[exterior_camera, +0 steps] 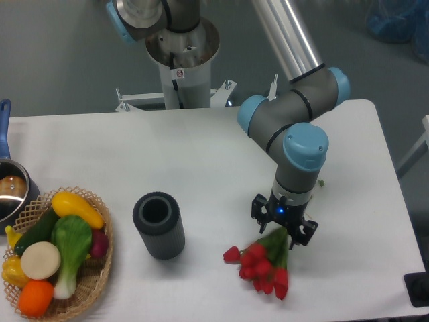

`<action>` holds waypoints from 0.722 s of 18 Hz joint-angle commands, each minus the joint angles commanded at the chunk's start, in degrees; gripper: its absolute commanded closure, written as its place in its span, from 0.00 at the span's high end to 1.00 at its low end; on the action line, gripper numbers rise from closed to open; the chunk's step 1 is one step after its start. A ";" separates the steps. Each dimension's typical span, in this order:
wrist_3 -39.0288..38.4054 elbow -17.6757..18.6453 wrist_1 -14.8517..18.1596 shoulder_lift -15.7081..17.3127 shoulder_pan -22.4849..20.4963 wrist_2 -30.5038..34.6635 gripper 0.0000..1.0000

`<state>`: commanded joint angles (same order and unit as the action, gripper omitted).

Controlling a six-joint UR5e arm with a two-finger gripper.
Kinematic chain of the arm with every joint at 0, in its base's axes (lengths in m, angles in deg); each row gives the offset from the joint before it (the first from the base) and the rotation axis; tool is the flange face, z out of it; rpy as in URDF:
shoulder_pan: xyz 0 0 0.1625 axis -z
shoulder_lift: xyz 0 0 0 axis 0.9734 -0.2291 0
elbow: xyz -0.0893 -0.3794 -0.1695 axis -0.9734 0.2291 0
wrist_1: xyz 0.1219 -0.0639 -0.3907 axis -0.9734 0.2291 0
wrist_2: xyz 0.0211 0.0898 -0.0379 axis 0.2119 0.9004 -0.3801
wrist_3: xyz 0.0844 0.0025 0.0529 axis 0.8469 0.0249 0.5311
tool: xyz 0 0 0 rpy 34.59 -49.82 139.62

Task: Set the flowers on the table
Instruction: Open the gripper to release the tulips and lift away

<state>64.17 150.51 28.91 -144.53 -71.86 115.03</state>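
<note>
Low in the frame right of centre, the flowers (263, 268) look light and floppy, best held by the stems, which now lie on the table (201, 168) below the open gripper.

Grey floor (60, 60) fills the upper part of the frame, evenly lit. A blue crumpled object (397, 19), too blurred to identify, lies at upper right. White furniture edge (425, 124) shows at far right.
</note>
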 joint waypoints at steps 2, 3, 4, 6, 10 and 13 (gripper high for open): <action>-0.26 0.00 -0.09 0.44 -0.18 0.00 1.00; -0.96 0.00 -0.09 0.53 -0.87 -0.09 1.00; -1.75 -0.17 -0.09 0.96 -1.32 0.00 1.00; -2.02 -0.61 -0.09 1.40 -1.84 0.96 1.00; -1.58 -2.20 0.09 2.72 -2.11 1.85 1.00; -1.32 -2.11 0.09 3.43 -2.55 1.85 1.00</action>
<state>62.85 148.40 29.00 -141.11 -74.41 116.87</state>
